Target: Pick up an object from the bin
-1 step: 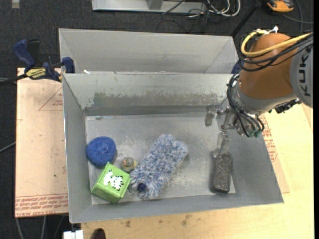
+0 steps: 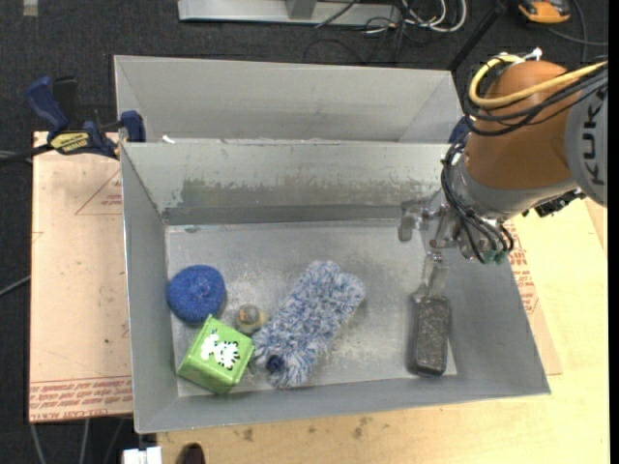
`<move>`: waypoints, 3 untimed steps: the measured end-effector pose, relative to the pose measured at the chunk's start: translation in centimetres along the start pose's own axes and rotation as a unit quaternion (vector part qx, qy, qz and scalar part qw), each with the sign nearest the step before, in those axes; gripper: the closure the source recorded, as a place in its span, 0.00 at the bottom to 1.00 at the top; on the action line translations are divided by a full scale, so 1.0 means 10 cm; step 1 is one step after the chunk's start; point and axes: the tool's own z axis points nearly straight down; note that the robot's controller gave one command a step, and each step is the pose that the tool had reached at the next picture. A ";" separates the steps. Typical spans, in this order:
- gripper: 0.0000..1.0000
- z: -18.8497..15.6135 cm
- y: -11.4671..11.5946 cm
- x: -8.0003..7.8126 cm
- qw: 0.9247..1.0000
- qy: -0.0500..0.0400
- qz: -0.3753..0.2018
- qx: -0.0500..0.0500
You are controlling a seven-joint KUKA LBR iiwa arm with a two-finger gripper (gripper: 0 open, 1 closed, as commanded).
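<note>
Even, fairly bright light falls from above on the grey bin (image 2: 290, 114), whose back wall shows a pale sheen. A darker band runs along the foot of its inner wall, and the orange cover (image 2: 513, 133) at upper right carries a soft highlight.

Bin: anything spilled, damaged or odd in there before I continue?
Nothing stands out. The grey block lies flat on the bin floor at the right, by the gripper; the fuzzy mitt, blue puff, green cube and small ball sit close together at the lower left, nothing visibly broken or spilled.
</note>
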 end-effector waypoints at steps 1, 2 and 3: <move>0.00 0.39 0.35 0.02 1.000 -0.004 -0.009 0.001; 0.00 0.87 0.53 0.11 1.000 0.000 -0.006 -0.003; 0.00 1.15 0.58 -0.13 0.999 -0.001 -0.049 0.001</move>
